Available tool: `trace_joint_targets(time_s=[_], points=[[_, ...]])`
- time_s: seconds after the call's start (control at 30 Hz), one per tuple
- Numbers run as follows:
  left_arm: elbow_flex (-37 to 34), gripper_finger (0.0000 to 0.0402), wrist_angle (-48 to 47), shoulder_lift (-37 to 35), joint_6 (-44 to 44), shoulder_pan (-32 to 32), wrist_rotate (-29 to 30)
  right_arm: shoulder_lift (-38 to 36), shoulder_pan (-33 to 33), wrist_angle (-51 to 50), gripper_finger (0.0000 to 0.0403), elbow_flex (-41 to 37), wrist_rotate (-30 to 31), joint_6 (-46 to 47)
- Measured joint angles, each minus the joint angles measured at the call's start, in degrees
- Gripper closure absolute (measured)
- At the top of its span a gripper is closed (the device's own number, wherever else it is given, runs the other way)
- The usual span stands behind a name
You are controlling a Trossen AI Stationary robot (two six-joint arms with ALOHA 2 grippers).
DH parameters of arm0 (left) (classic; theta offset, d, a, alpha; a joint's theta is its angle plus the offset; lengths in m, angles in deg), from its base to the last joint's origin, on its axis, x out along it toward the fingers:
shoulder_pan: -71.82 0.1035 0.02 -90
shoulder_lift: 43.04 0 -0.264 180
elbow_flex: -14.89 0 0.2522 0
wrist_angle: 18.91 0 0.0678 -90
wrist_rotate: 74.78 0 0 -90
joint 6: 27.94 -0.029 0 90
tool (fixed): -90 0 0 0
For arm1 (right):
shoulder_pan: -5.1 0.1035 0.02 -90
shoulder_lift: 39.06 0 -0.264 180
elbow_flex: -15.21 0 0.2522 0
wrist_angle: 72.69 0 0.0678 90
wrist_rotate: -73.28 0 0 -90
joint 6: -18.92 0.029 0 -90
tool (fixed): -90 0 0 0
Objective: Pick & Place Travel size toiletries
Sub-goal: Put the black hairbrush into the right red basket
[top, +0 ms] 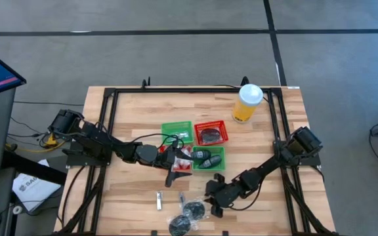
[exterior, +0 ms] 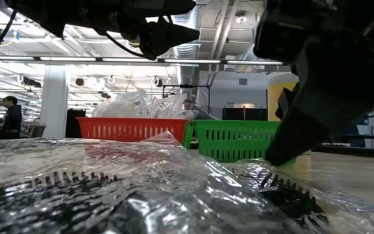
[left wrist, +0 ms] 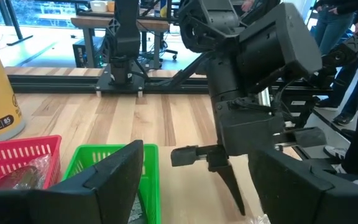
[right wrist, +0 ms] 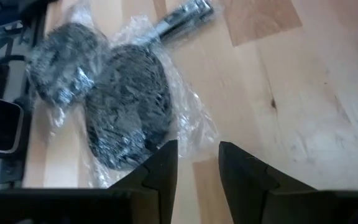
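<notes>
Two dark grey discs in clear wrap (top: 186,216) lie near the table's near edge, in the left half of the right wrist view (right wrist: 126,99) and filling the low view's foreground (exterior: 141,188). My right gripper (top: 210,207) (right wrist: 197,152) is low beside them, open by a narrow gap. Whether one finger (right wrist: 163,165) touches the wrap's edge I cannot tell. A thin silvery tube (top: 159,200) lies flat to the left, another thin item (right wrist: 188,12) just past the discs. My left gripper (top: 171,177) (left wrist: 197,158) hangs open above the baskets, holding nothing.
A green basket (top: 177,133), a red basket (top: 210,133) and a second green basket (top: 209,158) with dark items sit mid-table. A yellow cup with a white lid (top: 247,103) stands toward the far right. Bare wood lies to the right of the discs (right wrist: 303,93).
</notes>
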Motion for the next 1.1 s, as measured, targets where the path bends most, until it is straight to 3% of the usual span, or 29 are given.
trace_joint_targets(time_s=[0.17, 0.47, 0.67, 0.77, 0.87, 1.0, 1.1], points=[[0.0, 0.0124, -0.1, 0.0, 0.0, 0.0, 0.0, 0.1, -0.5, 5.8, 0.0294, -2.2, -1.5, 0.2], [0.0, 0.0124, -0.2, 0.0, 0.0, 0.0, 0.0, 2.4, -1.0, 7.6, 0.0294, -2.4, -3.2, 0.2], [0.0, 0.0124, -0.3, 0.0, 0.0, 0.0, 0.0, 6.4, -3.1, 16.2, 0.0294, -1.9, -8.5, 0.1], [0.0, 0.0124, -0.3, 0.0, 0.0, 0.0, -0.2, 6.4, -3.8, 15.8, 0.0295, -1.9, -9.8, -0.3], [0.0, 0.0124, -0.4, 0.0, 0.0, 0.0, -0.2, 6.3, -3.9, 15.4, 0.0316, -1.8, -9.8, -0.4], [0.0, 0.0124, -0.5, 0.0, 0.0, 0.0, -0.2, 6.4, -4.0, 14.6, 0.0386, -1.9, -10.0, -1.5], [0.0, 0.0124, -0.7, 0.0, 0.0, 0.0, -0.2, 6.3, -4.0, 14.6, 0.0392, -1.9, -9.9, -1.9]])
